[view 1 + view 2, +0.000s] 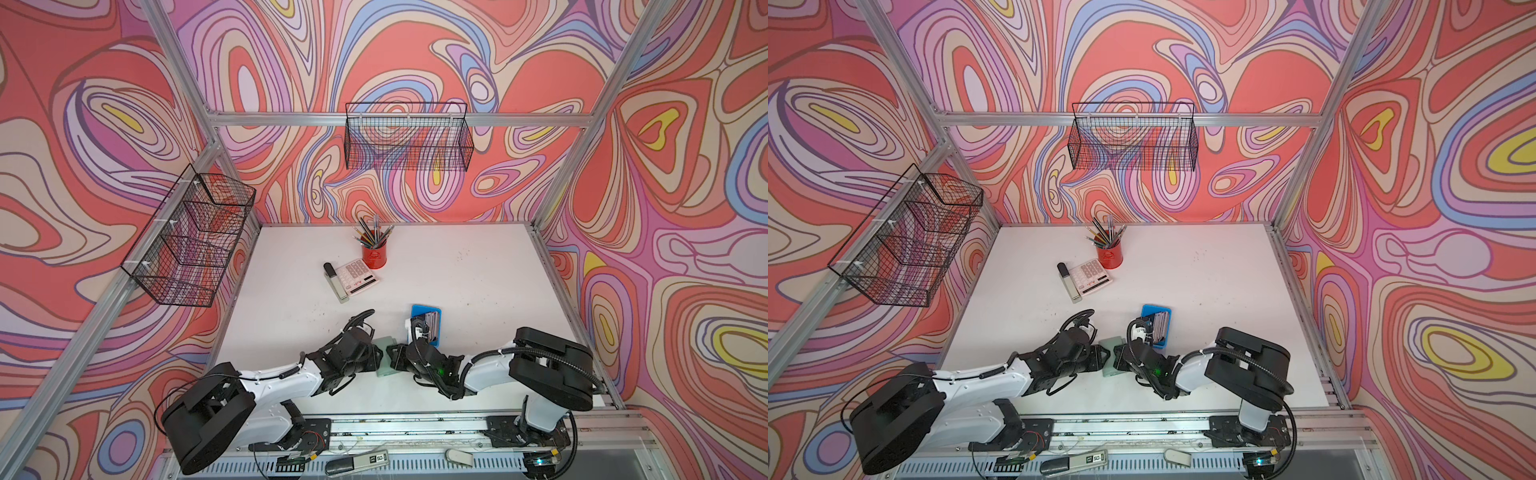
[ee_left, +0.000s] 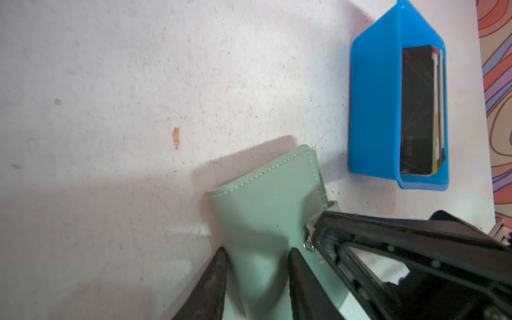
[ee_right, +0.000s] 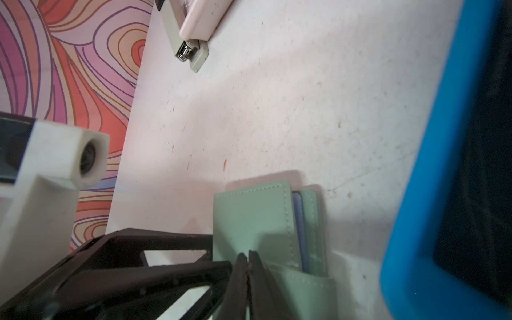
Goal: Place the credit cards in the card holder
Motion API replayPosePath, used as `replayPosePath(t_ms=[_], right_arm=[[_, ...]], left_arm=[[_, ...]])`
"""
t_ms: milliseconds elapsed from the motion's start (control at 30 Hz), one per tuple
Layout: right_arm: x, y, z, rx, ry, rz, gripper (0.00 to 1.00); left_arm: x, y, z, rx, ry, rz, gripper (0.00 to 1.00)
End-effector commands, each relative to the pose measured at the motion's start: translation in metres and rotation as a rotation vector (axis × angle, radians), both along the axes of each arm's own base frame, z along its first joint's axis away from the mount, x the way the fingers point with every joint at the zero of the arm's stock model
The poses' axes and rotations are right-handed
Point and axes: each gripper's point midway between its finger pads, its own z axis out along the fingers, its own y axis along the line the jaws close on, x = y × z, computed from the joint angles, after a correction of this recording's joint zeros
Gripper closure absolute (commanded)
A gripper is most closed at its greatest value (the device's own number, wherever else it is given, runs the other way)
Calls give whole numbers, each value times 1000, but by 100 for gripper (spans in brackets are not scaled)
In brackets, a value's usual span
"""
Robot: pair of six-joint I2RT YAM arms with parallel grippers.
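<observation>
The card holder (image 1: 383, 358), a pale green stitched wallet, sits at the front middle of the white table (image 1: 457, 270), caught between two robot arms that meet head to head. Both arms reach inward from the front rail, with their forearms low and nearly level in both top views.

The left gripper (image 2: 257, 252) is part open around the holder. Its two dark fingers (image 2: 221, 274) are spread on either side of the folded spine. The right gripper (image 3: 248, 256) has its jaws pressed tightly together against the holder's opening edge, beside the snap tab. It is unclear whether the jaws pinch any of the tab. A bluish layer (image 3: 300, 221) shows between the covers.

Just beyond the right gripper lies a bright blue tray (image 1: 417, 311). The credit cards (image 2: 417, 110) are stacked in it, with a black card facing outward. The right wrist hangs over part of the tray in both top views.

Farther back, well apart from the arms, are a stapler (image 1: 336, 282), a pink calculator (image 1: 357, 275) touching it, and a red cup of pencils (image 1: 374, 254).
</observation>
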Motion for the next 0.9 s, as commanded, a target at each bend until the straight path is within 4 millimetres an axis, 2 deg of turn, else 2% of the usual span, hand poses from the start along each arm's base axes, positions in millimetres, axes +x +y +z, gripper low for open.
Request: replayPosePath(t_ms=[0,233,700,867], right_arm=[[-11,-12,-31,-51,65,4,100],[-17,-19,-42,-64,95,8,100],[-37,-41,-81,-166,173,22,100],[-46,-55,-93,-238,181,8,100]], left_arm=[[-20,18,-25,93,100,-11,61],[-20,18,-26,95,103,-10,61],[-19,19,-24,99,99,-8,62],[-19,19,-24,103,98,-7,62]])
